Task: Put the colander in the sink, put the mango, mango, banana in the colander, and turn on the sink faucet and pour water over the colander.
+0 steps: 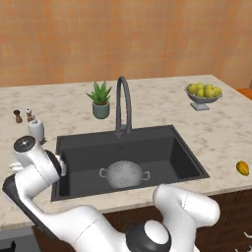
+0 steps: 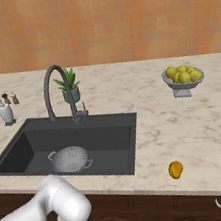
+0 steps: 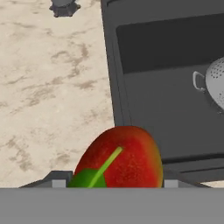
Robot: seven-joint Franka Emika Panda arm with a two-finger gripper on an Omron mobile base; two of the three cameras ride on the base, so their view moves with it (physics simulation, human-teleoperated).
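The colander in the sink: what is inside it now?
The colander stands in the sink with nothing visible inside; its perforated bowl looks bare. The gripper holds a red mango over the counter.

The colander (image 1: pixel 124 173) sits in the sink (image 1: pixel 182 157), below the sink faucet (image 1: pixel 124 106).

Premises: a domestic kitchen. Evidence: beige marble-pattern stone counter (image 1: pixel 162 106) with a dark grey rectangular sink (image 1: pixel 162 147) set in it, tall dark gooseneck faucet (image 1: pixel 124 104) behind, orange tiled wall (image 1: pixel 123 34), dark wood cabinet fronts (image 2: pixel 164 213) below, and a grey footed bowl of yellow-green fruit (image 2: pixel 183 79).
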